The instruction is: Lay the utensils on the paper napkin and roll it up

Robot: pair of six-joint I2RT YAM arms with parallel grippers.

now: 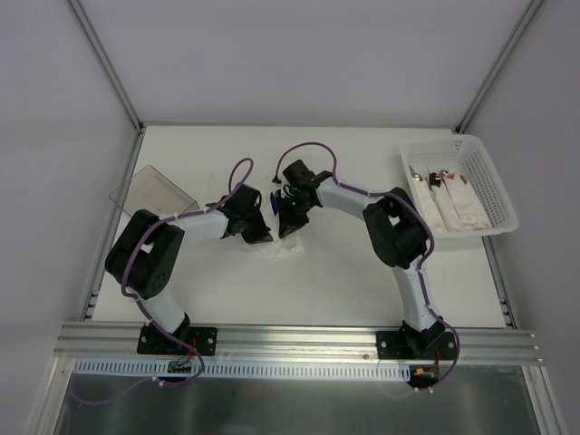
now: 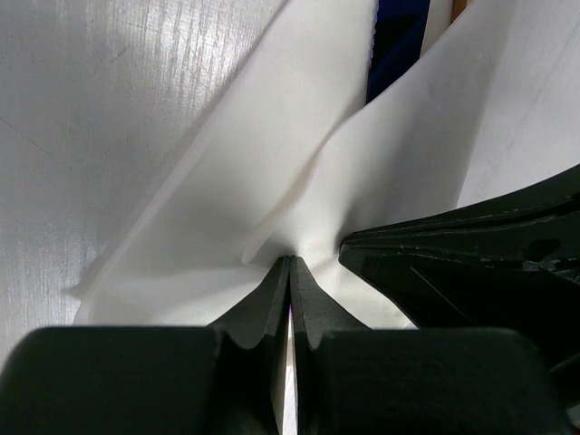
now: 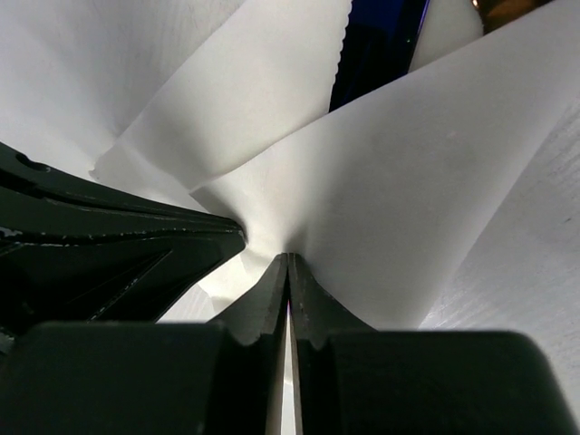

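The white paper napkin [image 1: 286,247] lies crumpled at the table's middle, where both grippers meet over it. My left gripper [image 2: 290,261] is shut, pinching a fold of the napkin [image 2: 272,163]. My right gripper [image 3: 288,258] is shut on another fold of the napkin [image 3: 408,181], right beside the left one. In the top view the left gripper [image 1: 263,234] and the right gripper [image 1: 290,223] nearly touch. A tan-brown sliver [image 3: 507,9], perhaps a utensil, shows at the top edge of the right wrist view. A dark blue utensil beside it is partly hidden by the napkin.
A white perforated basket [image 1: 494,195] at the right holds several rolled napkin bundles. A clear smoky container [image 1: 152,188] lies at the left. A dark blue object [image 1: 275,203] sits between the grippers, its near end tucked under the napkin's fold.
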